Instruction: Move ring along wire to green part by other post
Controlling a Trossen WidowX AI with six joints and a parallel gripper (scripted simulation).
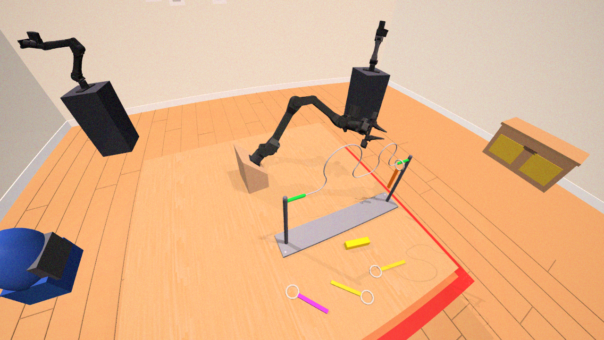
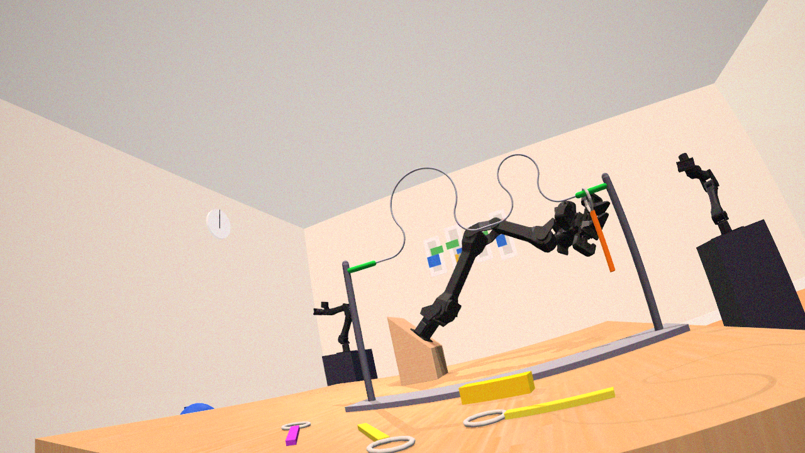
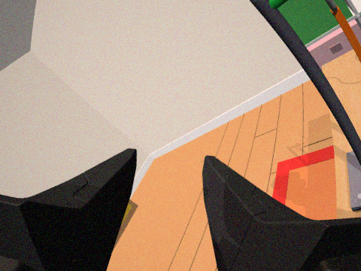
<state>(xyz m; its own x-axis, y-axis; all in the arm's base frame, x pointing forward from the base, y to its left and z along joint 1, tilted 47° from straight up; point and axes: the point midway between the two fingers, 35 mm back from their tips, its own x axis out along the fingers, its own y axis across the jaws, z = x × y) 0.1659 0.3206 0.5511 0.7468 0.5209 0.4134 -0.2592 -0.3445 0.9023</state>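
Observation:
The ring (image 1: 399, 170) hangs on the green part (image 1: 404, 161) (image 2: 597, 189) (image 3: 277, 3) beside the far right post (image 1: 398, 179) (image 2: 632, 253) (image 3: 312, 68). Its orange handle (image 1: 392, 178) (image 2: 602, 239) (image 3: 347, 31) slants down, at the upper right in the wrist view. The grey wire (image 2: 426, 167) loops to the other green part (image 1: 297, 198) (image 2: 361, 267) by the left post (image 1: 285, 219) (image 2: 358, 332). My gripper (image 1: 384, 134) (image 3: 170, 160) is partly open and empty, on the arm-base side of the wire. The exterior view shows it behind the handle; the handle is not between the fingers.
A grey base plate (image 1: 338, 219) (image 2: 590, 355) carries both posts. A yellow block (image 1: 357, 242) (image 2: 496, 388), two yellow-handled rings and a magenta handle (image 1: 313, 303) (image 2: 292, 435) with its ring lie in front. Two other arms stand on dark pedestals behind.

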